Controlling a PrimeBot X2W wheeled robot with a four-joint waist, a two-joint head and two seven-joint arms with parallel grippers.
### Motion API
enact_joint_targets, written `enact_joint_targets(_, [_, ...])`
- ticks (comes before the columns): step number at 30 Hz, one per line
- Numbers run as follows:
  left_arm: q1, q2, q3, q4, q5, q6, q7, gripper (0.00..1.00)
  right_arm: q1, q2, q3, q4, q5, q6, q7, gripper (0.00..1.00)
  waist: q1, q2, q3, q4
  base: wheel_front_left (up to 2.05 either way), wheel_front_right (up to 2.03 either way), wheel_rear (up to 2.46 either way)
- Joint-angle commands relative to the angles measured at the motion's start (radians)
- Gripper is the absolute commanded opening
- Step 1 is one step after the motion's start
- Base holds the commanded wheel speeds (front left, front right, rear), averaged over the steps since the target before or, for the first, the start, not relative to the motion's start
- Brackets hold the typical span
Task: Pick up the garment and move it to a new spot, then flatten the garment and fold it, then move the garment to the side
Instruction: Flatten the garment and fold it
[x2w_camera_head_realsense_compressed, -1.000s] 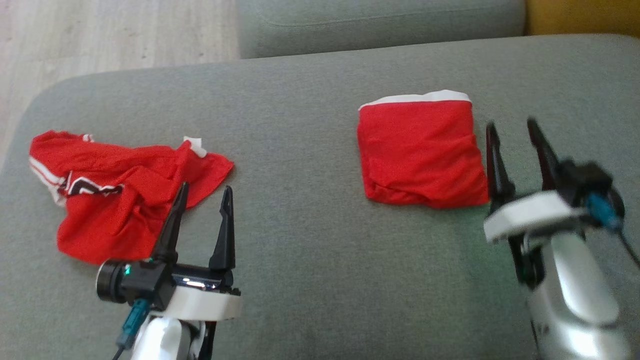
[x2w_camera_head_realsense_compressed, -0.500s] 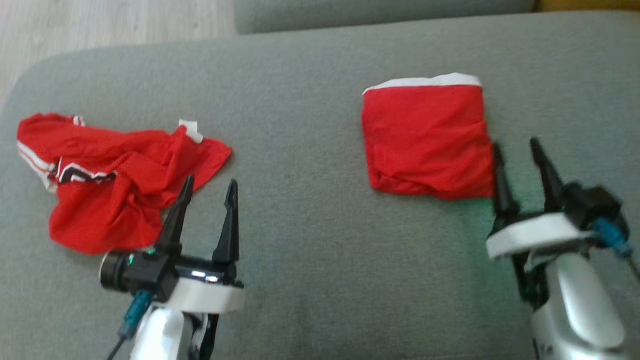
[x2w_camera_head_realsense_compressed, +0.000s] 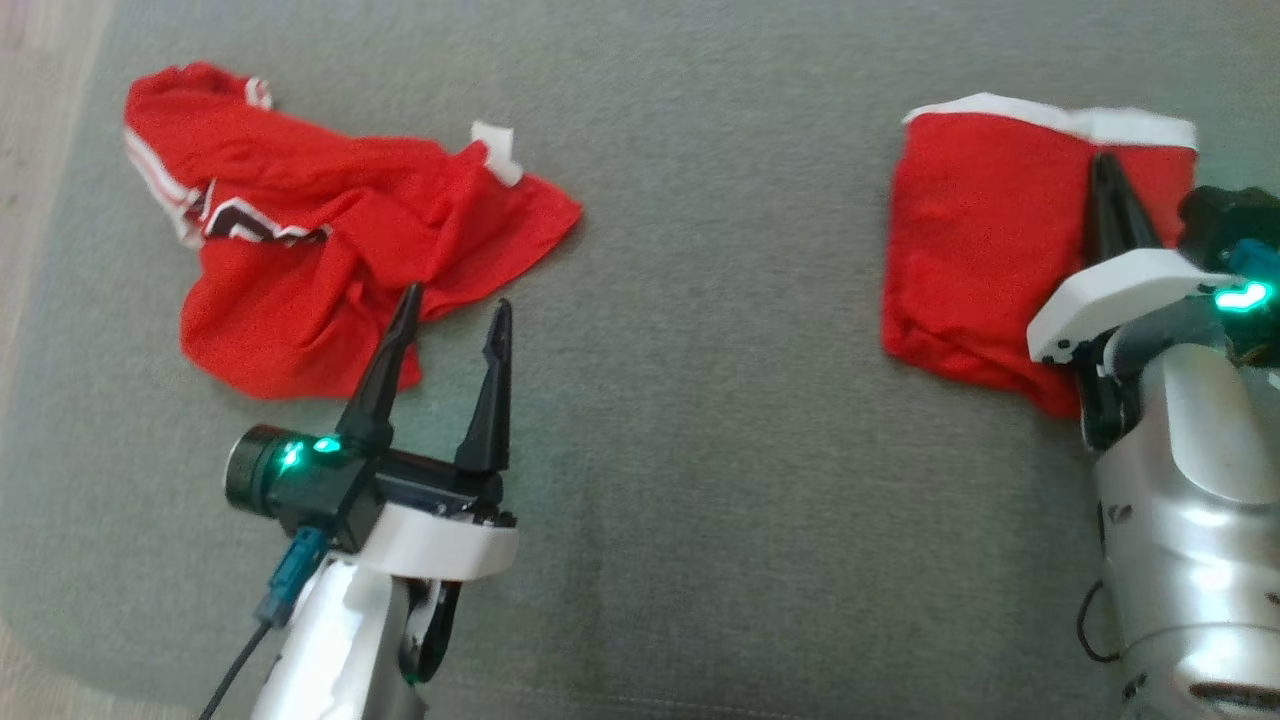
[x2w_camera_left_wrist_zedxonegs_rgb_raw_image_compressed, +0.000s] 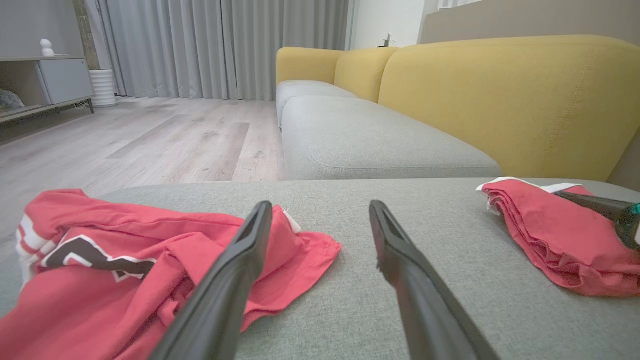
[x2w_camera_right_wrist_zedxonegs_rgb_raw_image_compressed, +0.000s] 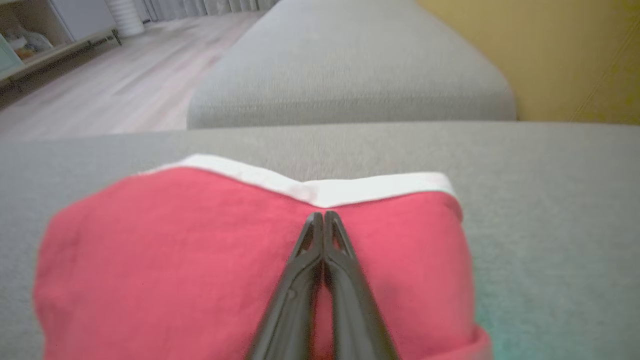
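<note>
- Found crumpled red garment at the left end of the grey sofa cushion, bunched and not yet flattened.
- Found folded red garment at the right end of the same cushion, squared off with a white band along its far edge, well apart from the crumpled one.
- Recorded left gripper with jaws spread wide and nothing between them, fingers pointing away from the robot. In the head view, one fingertip overlaps the near right hem of the crumpled red garment and the other sits over bare cushion.
- Recorded right gripper with fingers pressed together and no cloth seen pinched, lying over the middle of the folded red garment, tips just short of the white band. Cannot tell whether resting on the cloth or hovering just above it.
- Judged the folded piece finished and set aside, and the crumpled piece next for pick-up, with no grasp yet made.
- Governing relation: crumpled red garment ahead of and to the left of the left gripper, long axis running across the cushion, roughly crosswise to the fingers. Left arm plainly nearer, right arm well apart.
- Advised a short reach forward and leftward by the left arm, closing on a raised fold, not on the thin hem.
</note>
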Motion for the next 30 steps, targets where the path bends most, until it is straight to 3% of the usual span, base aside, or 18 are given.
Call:
enact_joint_targets(1, [-0.038,0.002,0.021,-0.032,-0.009,0.002,-0.005,1.00,-0.044,0.002,-0.011,0.035,-0.038,-0.002,0.004,0.00,-0.0003,0.0000,0.036,0.038,0.00,0.00,0.00])
enact_joint_targets(4, [-0.049,0.002,0.014,-0.030,-0.015,0.006,-0.005,1.00,-0.077,0.002,-0.057,0.113,-0.103,-0.002,-0.023,0.00,-0.0003,0.0000,0.039,0.047,0.00,0.00,0.00])
enact_joint_targets(6, [-0.054,0.002,0.010,-0.027,-0.018,0.010,-0.005,1.00,-0.105,0.002,-0.047,0.150,-0.087,-0.002,-0.074,0.00,-0.0003,0.0000,0.034,0.049,0.00,0.00,0.00])
enact_joint_targets(13, [-0.049,0.002,0.011,-0.022,-0.022,0.018,-0.005,1.00,-0.152,0.002,0.166,0.192,0.072,-0.002,-0.131,0.00,-0.0003,0.0000,0.003,0.032,0.00,0.00,0.00])
enact_joint_targets(19, [-0.049,0.002,0.010,-0.025,-0.023,0.021,-0.005,1.00,-0.129,0.002,0.310,0.260,0.129,-0.002,-0.119,0.00,-0.0003,0.0000,-0.004,0.018,0.00,0.00,0.00])
enact_joint_targets(24, [-0.044,0.002,0.006,-0.023,-0.025,0.024,-0.005,1.00,-0.137,0.002,0.337,0.370,0.129,-0.002,-0.065,0.00,-0.0003,0.0000,-0.018,0.012,0.00,0.00,0.00])
enact_joint_targets(30, [-0.021,0.002,0.031,-0.022,-0.020,0.027,-0.005,1.00,-0.137,0.002,0.327,0.328,0.178,-0.002,-0.125,0.00,-0.0003,0.0000,-0.062,-0.019,0.00,0.00,0.00])
